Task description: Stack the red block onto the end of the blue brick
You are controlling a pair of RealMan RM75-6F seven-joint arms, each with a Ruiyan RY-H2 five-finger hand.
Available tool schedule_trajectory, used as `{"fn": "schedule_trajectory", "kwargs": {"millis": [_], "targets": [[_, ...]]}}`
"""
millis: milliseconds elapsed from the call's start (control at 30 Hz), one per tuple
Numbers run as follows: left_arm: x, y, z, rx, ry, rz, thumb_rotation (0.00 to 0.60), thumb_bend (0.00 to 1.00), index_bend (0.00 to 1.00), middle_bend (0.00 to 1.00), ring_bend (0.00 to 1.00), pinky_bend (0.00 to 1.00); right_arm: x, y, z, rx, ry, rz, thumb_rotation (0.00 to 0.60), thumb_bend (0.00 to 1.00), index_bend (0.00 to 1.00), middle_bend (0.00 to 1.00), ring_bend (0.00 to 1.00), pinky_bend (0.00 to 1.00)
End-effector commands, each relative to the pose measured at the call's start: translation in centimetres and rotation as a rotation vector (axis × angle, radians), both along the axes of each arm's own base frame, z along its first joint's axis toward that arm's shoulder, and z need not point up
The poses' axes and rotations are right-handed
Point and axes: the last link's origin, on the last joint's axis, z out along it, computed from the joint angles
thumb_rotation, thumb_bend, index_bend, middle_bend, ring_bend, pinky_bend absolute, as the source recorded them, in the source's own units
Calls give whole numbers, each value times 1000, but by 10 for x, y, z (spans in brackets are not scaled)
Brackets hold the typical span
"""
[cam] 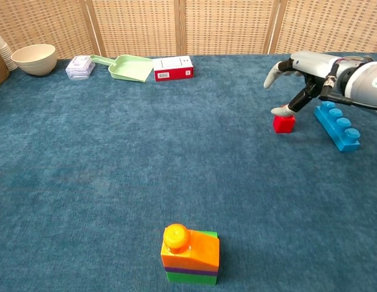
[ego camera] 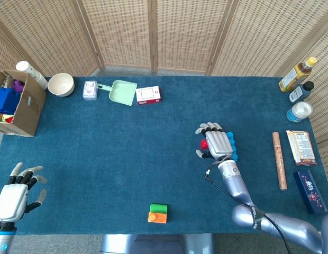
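The small red block (cam: 284, 123) sits on the blue cloth, just left of the long blue brick (cam: 338, 125). My right hand (cam: 310, 76) hovers over the red block with fingers spread, one fingertip (cam: 280, 111) close above its stud, holding nothing. From the head view the right hand (ego camera: 216, 144) leaves most of the red block (ego camera: 204, 143) in view and covers part of the blue brick (ego camera: 233, 149). My left hand (ego camera: 18, 188) stays at the near left table edge, fingers apart and empty.
A green, purple and orange block stack (cam: 190, 253) stands near the front centre. A bowl (ego camera: 61, 84), clear box (ego camera: 90, 90), green scoop (ego camera: 121, 92) and red-white box (ego camera: 148, 94) line the back. Bottles (ego camera: 299, 87) and packets (ego camera: 300, 146) lie at right, a cardboard box (ego camera: 18, 103) at left.
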Motion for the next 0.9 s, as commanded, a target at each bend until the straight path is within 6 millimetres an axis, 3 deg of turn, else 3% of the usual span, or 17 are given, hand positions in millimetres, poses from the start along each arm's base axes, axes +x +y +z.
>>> {"fn": "schedule_trajectory", "kwargs": {"millis": [33, 900], "targets": [[-1, 0, 0, 1, 1, 4, 600, 468, 444, 248, 227, 25, -2, -2, -4, 4, 25, -3, 540, 267, 276, 180, 113, 118], [-7, -1, -1, 5, -7, 14, 600, 468, 446, 248, 228, 25, -27, -10, -19, 12, 116, -50, 583, 270, 327, 179, 113, 118]]}}
